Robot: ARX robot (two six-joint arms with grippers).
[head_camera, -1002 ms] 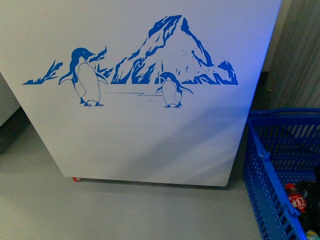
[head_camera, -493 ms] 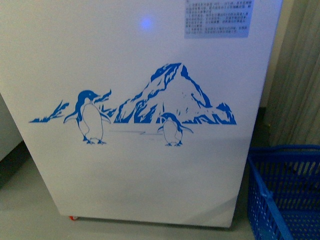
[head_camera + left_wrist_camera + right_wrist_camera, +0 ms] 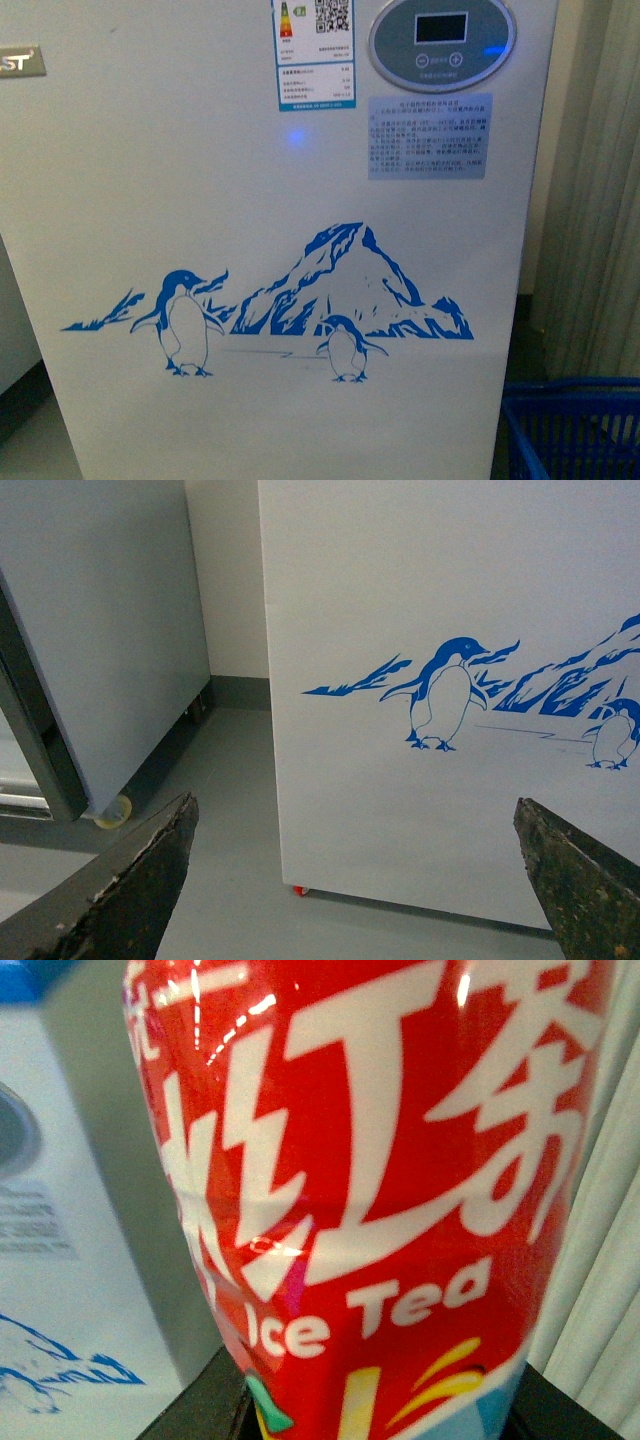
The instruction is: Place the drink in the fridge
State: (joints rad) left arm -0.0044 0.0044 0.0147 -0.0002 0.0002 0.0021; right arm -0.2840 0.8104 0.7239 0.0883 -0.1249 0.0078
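The right hand [image 3: 380, 1415] grips the drink [image 3: 370, 1180]; the left hand [image 3: 350, 880] is wide and empty. The top of the fridge [image 3: 250, 200] is hidden past 12 o'clock, so the drink may bump its front.

The fridge [image 3: 150, 200] stands ahead of me at 12 o'clock. On its front wall the control panel [image 3: 442, 42] is at 1 o'clock, the energy label [image 3: 315, 55] beside it at 12, a notice sticker [image 3: 416, 136] under the panel, and the penguin graphic [image 3: 300, 310] lower, toward 6. A basket [image 3: 570, 430] sits on the floor at 4 o'clock beside the fridge, with a curtain [image 3: 600, 200] behind it at 3, and an upright cabinet [image 3: 100, 630] stands apart at 9. The drink [image 3: 370, 1190] is close before my right wrist, with the fridge's corner behind it.
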